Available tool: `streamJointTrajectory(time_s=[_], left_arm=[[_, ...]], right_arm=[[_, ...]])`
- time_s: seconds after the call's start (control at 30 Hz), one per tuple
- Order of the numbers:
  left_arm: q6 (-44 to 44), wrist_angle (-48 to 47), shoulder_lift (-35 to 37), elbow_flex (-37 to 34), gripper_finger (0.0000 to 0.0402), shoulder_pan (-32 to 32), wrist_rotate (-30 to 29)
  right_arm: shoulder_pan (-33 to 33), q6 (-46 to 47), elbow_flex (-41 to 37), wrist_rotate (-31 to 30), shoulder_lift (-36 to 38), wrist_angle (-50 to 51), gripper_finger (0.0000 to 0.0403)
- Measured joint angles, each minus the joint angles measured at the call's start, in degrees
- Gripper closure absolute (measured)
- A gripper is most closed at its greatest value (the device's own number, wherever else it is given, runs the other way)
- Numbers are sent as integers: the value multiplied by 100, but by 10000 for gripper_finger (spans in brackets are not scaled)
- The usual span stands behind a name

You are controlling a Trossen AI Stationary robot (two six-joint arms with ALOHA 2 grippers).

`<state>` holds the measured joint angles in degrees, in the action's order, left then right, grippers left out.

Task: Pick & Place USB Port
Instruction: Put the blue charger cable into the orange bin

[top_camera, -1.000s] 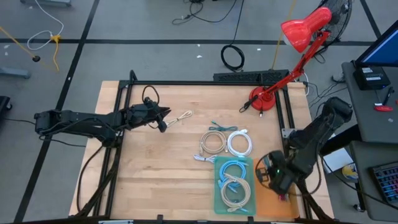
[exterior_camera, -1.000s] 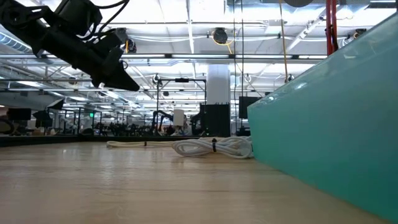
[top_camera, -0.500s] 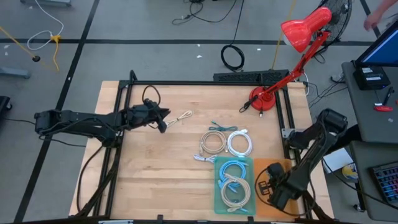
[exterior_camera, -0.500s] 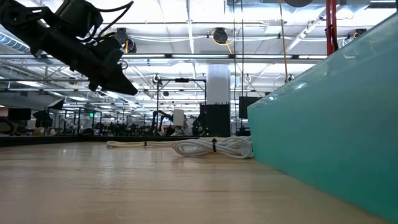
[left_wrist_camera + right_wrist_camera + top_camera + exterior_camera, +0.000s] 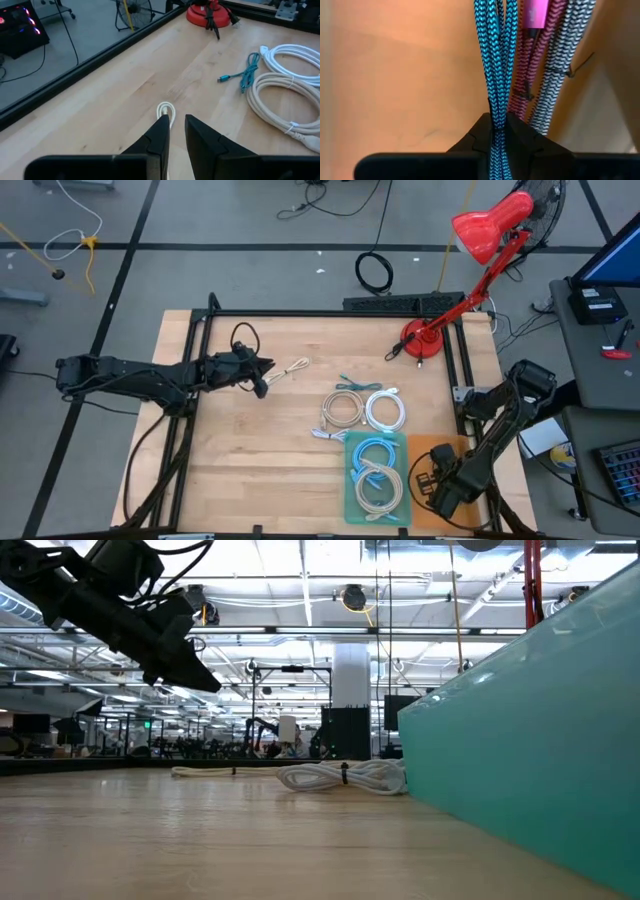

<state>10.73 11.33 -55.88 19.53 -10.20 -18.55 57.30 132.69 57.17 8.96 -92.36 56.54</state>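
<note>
My right gripper (image 5: 434, 480) points down over the orange tray (image 5: 428, 448) at the near right, shut on a blue braided cable bundle (image 5: 495, 60). Pink (image 5: 532, 55) and grey (image 5: 565, 45) braided cables run beside it. My left gripper (image 5: 264, 372) hangs above the table's far left; its fingers (image 5: 176, 125) stand a narrow gap apart. A small white cable (image 5: 291, 367) lies on the table under and just past them, with its looped end (image 5: 166, 108) showing beyond the tips. My right gripper pinches several strands of the blue bundle (image 5: 496, 107) between its two fingers, coming from above and pointing down. The strands run straight out past the fingertips over the orange tray. Whether they rest on the tray I cannot tell.
A teal tray (image 5: 350, 448) beside the orange one holds blue and beige coiled cables. Beige (image 5: 344, 409) and white (image 5: 386, 411) coils and a thin teal cable (image 5: 352, 385) lie mid-table. A red desk lamp (image 5: 425, 340) stands at the far right corner.
My right gripper has gone down and toward the table's near edge, carrying the blue bundle low over the orange tray; most of the move came early in the second.
</note>
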Motion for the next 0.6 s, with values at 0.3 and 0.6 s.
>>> streamJointTrajectory(time_s=[0.3,0.6], left_arm=[[-54,-11,0,0,339,0,-101],[-53,-13,0,0,339,0,-103]], right_arm=[[-69,-42,-2,29,0,-21,365],[-112,-47,-2,32,0,-23,270]])
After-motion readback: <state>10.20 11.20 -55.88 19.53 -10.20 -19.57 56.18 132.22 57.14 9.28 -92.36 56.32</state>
